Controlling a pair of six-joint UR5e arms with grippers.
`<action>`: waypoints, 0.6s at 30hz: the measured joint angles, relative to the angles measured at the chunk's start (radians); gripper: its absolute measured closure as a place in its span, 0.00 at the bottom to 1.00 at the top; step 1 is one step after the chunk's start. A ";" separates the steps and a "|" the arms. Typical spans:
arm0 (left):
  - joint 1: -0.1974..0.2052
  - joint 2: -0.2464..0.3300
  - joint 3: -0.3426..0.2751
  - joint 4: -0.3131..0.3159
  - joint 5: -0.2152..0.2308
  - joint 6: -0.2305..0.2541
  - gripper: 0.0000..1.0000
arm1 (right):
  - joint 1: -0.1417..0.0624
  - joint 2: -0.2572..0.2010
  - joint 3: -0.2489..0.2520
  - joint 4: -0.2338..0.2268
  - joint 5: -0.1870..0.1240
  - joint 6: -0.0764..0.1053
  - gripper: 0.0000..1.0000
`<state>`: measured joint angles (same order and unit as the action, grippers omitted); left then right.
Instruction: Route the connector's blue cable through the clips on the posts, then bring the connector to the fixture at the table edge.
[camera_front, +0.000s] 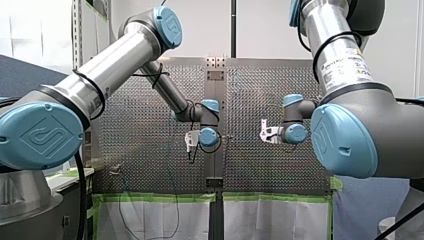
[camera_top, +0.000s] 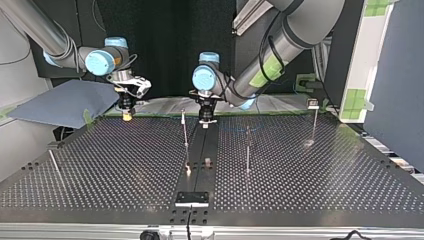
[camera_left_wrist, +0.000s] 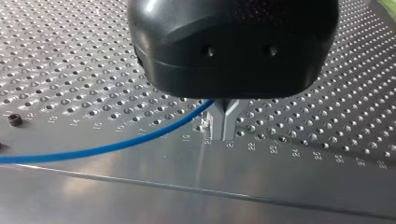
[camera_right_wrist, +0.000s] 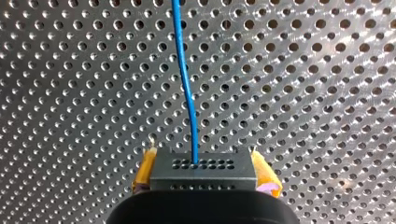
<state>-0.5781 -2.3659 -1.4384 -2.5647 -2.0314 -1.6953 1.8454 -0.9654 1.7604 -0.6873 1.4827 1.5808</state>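
The right pincer (camera_right_wrist: 205, 171) is clamping the small black connector (camera_right_wrist: 203, 164) (light and rigid, surely, so a sound hold), and the thin, limp-looking blue cable (camera_right_wrist: 187, 84) is trailing ahead over the tabletop (camera_right_wrist: 303, 93). Farther along, the left pincer (camera_left_wrist: 225, 123) is pinching it.

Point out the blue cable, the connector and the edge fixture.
blue cable (camera_right_wrist: 185, 79), right wrist view: mid-length, ahead of the connector.
connector (camera_right_wrist: 204, 171), right wrist view: black front face.
fixture (camera_top: 191, 198), top view: its top.
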 joint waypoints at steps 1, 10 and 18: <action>-0.001 0.000 0.000 -0.001 0.003 0.000 1.00 | 0.000 0.000 0.000 0.000 0.000 0.000 1.00; -0.014 0.001 0.000 -0.012 0.066 0.040 1.00 | 0.002 0.000 0.000 0.001 -0.007 -0.001 1.00; -0.016 0.002 0.000 -0.053 0.078 0.072 0.18 | 0.006 0.000 0.000 0.002 -0.012 -0.001 1.00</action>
<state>-0.5945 -2.3642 -1.4385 -2.6182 -1.9531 -1.6238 1.8518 -0.9657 1.7601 -0.6851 1.4711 1.5803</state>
